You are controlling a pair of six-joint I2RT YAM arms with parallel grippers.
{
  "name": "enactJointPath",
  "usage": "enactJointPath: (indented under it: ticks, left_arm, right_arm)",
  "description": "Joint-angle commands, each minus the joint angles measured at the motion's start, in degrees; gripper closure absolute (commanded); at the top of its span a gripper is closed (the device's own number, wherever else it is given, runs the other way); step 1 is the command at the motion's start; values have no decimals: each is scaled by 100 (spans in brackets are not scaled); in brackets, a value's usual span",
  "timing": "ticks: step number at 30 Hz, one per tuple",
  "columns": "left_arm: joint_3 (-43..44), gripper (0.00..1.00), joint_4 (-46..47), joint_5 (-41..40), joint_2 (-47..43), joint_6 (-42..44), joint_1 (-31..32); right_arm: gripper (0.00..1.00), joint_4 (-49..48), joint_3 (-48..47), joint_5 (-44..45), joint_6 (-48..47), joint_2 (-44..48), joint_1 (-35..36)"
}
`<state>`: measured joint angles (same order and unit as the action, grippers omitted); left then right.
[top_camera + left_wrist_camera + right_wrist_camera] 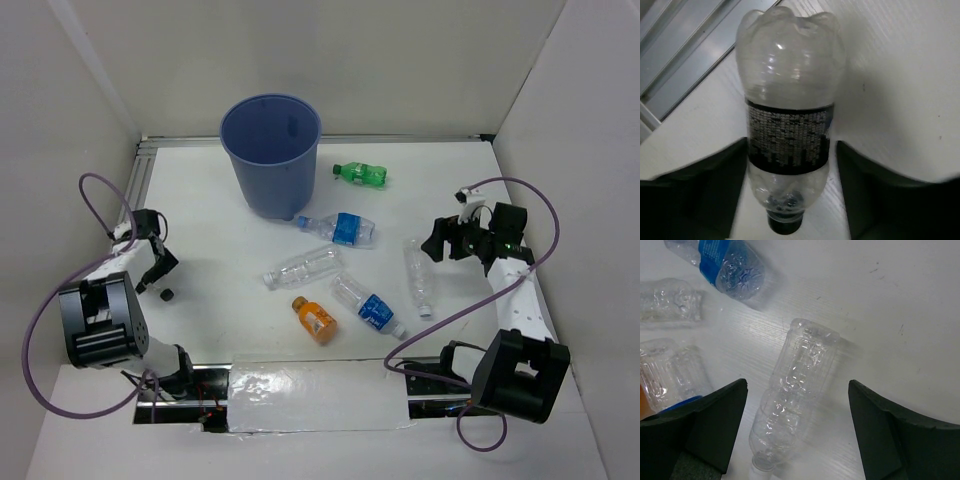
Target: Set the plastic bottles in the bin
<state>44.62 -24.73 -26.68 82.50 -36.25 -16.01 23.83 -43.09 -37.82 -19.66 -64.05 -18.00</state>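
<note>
Overhead, the white worktop (200, 215) fills the frame, and the blue bin (270, 150) stands upright at upper centre. The left hand (791, 150), at the frame's left edge, has its fingers apart around a dark-labelled clear bottle (788, 135) lying on the worktop. The right hand (797, 390), at the right edge, is spread wide well above a plain clear bottle (795, 395) and touches neither side of it. On the worktop in mid-frame lie another clear bottle (302, 267), a blue-labelled bottle (340, 229) just below the bin, and a second blue-labelled bottle (368, 306). The orange bottle (315, 319) is at lower centre and the green bottle (360, 175) is right of the bin.
</note>
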Motion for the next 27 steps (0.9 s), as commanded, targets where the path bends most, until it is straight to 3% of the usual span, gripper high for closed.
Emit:
enactJointPath:
  ticks: [1, 6, 7, 10, 12, 17, 22, 27]
  left_arm:
    - [-6, 42, 487, 189, 135, 214, -43]
    - [46, 98, 426, 610, -303, 145, 194]
    - [47, 100, 425, 698, -670, 92, 299]
    - [230, 100, 215, 944, -1357, 92, 809]
    - [589, 100, 267, 1320, -2313, 92, 1316]
    - [1511, 100, 1153, 2139, -2642, 145, 1864]
    - [2699, 100, 2129, 2597, -1774, 92, 2532]
    - [4272, 100, 2534, 2484, -28, 293, 3112]
  right_arm:
    - [12, 148, -182, -392, -214, -72, -37]
    - [12, 306, -296, -603, -345, -177, -37]
    - [12, 402, -427, -603, -345, -178, -37]
    - [12, 595, -630, -394, -407, -300, -37]
    - [12, 805, -928, -174, -407, -440, 33]
    - [10, 860, -1184, 371, -258, -854, 357]
    - [7, 737, -1307, 758, 93, -1232, 656]
    - [6, 675, -1254, 1303, 278, -1355, 1017]
